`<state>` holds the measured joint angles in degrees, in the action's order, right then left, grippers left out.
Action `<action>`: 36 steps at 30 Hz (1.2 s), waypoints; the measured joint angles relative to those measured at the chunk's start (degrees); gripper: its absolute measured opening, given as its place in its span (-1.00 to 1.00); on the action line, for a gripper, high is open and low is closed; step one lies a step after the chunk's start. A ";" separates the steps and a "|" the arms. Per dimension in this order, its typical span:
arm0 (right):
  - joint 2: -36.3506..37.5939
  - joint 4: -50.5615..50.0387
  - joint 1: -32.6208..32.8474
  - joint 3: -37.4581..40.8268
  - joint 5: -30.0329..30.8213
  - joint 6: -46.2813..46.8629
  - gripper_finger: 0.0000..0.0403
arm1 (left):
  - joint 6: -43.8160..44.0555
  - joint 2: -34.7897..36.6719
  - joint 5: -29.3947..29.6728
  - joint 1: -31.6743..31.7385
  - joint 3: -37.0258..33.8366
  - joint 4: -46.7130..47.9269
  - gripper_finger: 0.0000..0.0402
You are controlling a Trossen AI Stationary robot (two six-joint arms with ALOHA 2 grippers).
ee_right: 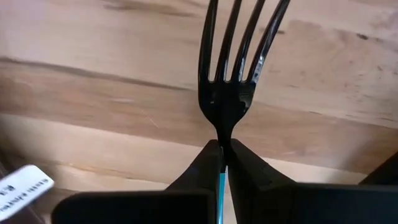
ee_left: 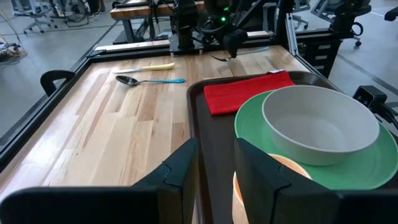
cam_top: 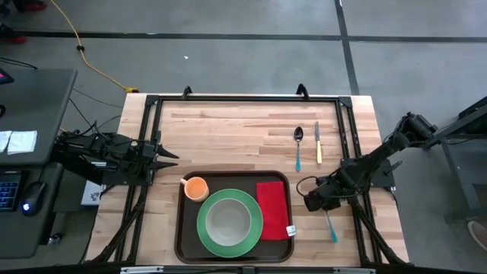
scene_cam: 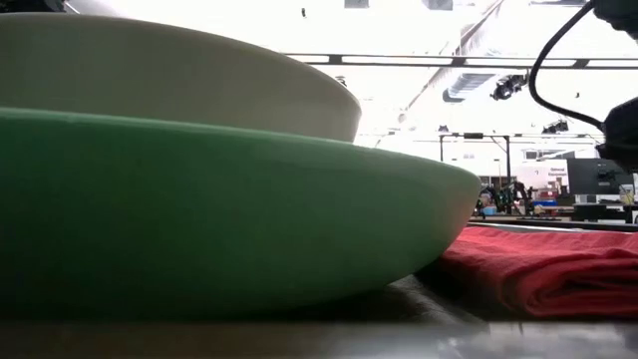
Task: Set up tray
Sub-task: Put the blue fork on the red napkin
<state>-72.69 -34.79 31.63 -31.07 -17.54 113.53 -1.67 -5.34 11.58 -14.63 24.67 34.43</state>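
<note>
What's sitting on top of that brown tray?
On the tray lie a green plate carrying a pale bowl, an orange cup and a folded red napkin. The tray surface beneath the plate and napkin is covered, so anything under them stays unseen.

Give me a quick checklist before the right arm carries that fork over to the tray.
1. Right pincer shut on the fork at its neck: ok.
2. Fork lifted off the wood: cannot tell.
3. Tray holds green plate, bowl, orange cup, red napkin: ok.
4. Free landing spot: napkin top is bare: ok.
5. Left pincer parked at the table's left edge, off the path: ok.
6. Spoon and knife on the table, not yet on the tray: not ok.
</note>
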 joint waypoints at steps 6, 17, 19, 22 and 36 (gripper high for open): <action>0.00 0.00 -1.88 0.00 0.48 -0.46 -0.97 | 0.00 0.00 0.02 0.00 0.00 0.00 -0.32; 0.02 1.25 -4.94 -0.04 0.89 -0.61 -0.96 | 0.00 0.00 0.06 -0.01 0.00 0.09 -0.32; 0.02 2.13 -5.49 -0.07 1.01 -0.61 -0.97 | -0.02 0.00 0.05 -0.01 0.00 0.13 -0.32; 0.02 2.90 -6.43 -0.47 1.92 -0.90 -0.99 | 0.00 0.00 0.06 -0.02 0.00 0.39 -0.32; 0.04 -7.50 -13.22 -14.39 10.91 -9.62 -0.99 | 0.00 0.00 0.06 -0.01 0.01 3.08 -0.32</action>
<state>-72.64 -42.28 18.41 -45.46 -6.63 103.92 -1.67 -5.34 11.64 -14.64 24.68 37.51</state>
